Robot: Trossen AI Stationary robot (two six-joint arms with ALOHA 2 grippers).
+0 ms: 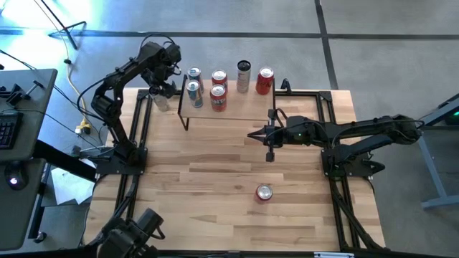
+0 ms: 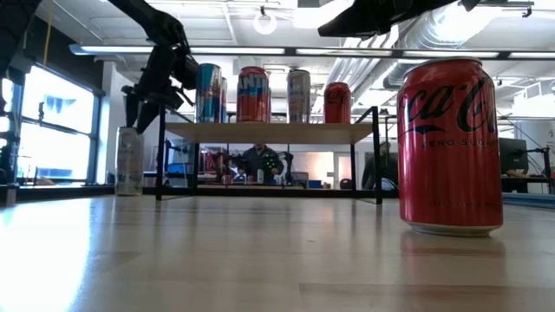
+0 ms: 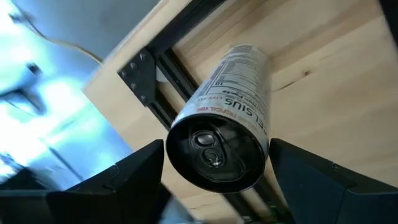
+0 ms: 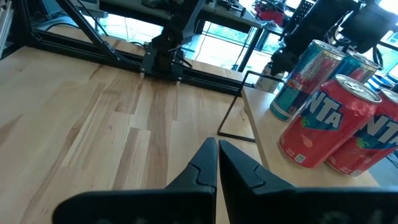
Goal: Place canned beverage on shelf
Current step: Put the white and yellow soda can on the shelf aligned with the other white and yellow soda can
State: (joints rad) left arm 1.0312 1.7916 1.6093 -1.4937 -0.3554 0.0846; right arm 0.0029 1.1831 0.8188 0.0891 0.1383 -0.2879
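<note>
The left gripper (image 1: 162,93) hangs over a white can (image 3: 227,118) standing on the table (image 1: 215,186) just beside the shelf (image 1: 237,107), fingers spread on either side of it. The right gripper (image 1: 252,135) hovers near the shelf, fingers closed and empty. A red can (image 1: 264,193) stands well apart on the table.

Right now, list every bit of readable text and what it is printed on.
"ZERO SUGAR" under a script logo: red can on the table.
"CELSIUS": white can between the left jaws; its small print is unreadable.
"NTA": red cans on the shelf.
</note>
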